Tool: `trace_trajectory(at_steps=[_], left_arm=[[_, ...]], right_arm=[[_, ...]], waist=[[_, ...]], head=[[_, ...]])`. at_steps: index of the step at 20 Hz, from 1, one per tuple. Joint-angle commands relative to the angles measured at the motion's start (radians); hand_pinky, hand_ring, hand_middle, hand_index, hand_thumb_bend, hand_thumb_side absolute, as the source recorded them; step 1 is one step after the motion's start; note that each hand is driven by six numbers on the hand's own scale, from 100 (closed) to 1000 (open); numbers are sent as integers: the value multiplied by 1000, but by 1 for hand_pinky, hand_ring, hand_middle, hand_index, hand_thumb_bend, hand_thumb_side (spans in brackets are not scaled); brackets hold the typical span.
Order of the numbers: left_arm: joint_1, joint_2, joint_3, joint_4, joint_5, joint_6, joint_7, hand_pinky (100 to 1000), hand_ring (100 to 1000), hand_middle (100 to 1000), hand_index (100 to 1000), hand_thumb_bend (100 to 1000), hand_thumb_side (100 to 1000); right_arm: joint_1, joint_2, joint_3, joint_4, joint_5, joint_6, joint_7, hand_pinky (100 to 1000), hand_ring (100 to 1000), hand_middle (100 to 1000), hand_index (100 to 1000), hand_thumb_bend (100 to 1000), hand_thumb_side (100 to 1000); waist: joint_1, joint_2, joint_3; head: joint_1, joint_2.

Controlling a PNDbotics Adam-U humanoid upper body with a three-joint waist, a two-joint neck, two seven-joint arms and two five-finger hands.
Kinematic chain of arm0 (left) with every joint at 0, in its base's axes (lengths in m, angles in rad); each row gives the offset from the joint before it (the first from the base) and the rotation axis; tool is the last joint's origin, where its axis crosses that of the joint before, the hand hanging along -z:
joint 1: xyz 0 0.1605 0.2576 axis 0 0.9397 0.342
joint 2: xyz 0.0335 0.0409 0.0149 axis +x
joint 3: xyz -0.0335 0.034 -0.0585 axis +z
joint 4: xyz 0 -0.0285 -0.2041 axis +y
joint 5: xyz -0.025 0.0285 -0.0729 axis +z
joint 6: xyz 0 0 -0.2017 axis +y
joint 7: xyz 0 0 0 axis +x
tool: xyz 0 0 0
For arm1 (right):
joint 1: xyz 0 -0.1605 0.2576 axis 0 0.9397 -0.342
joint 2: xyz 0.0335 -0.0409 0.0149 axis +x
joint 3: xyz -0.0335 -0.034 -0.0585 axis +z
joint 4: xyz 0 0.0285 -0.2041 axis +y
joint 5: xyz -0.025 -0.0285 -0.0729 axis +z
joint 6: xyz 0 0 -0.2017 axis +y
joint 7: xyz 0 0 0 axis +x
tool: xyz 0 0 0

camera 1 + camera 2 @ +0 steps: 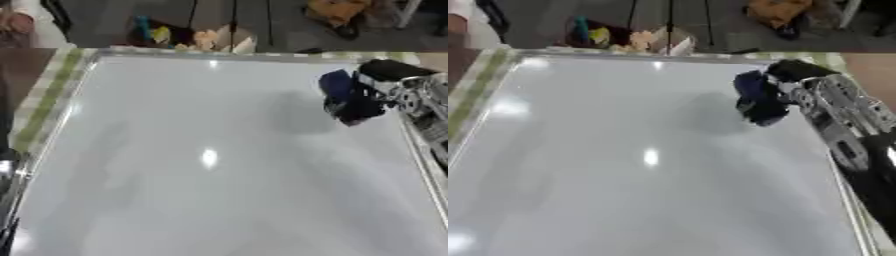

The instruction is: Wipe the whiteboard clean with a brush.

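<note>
A large whiteboard (175, 160) lies flat and fills most of both views; its surface looks bare, with glare spots and no marks I can make out. My right hand (770, 107) comes in from the right and is shut on a dark blue brush (335, 86), held over the board's far right part near its upper edge. A soft shadow lies on the board just left of the hand. At the left edge only a sliver of dark metal (7, 172) shows; whether it is my left hand I cannot tell.
The board's metal frame (425, 170) runs along the right side under my right forearm (846, 135). Beyond the far edge, on the floor, lie a pile of coloured things (179, 36) and an orange object (337, 11). A green strip (44, 107) borders the left side.
</note>
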Motion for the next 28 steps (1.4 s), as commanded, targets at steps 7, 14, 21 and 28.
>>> trace_trajectory(at_steps=[7, 14, 21, 28], left_arm=[[-9, 19, 2, -17, -8, 0, 7, 833, 924, 883, 924, 227, 1000], [-11, 22, 3, -17, -12, 0, 9, 832, 925, 883, 924, 222, 1000], [-16, 16, 2, -17, -12, 0, 10, 832, 925, 883, 924, 223, 1000], [-17, 14, 3, -17, -11, 0, 11, 831, 926, 883, 924, 224, 1000]], right_arm=[[-15, -58, -27, 5, -17, 12, -22, 314, 539, 476, 142, 100, 687], [-16, -86, -50, 12, -24, 24, -43, 308, 533, 470, 140, 100, 681], [-16, -81, -43, 17, -47, 27, -46, 307, 534, 466, 141, 100, 671], [-6, -74, -34, 39, -56, 22, -44, 312, 541, 467, 144, 100, 657]], waist=[[2, -6, 9], [6, 18, 10], [10, 26, 9], [12, 28, 12]], head=[[-25, -31], [-46, -51], [-53, -51], [-72, -58]])
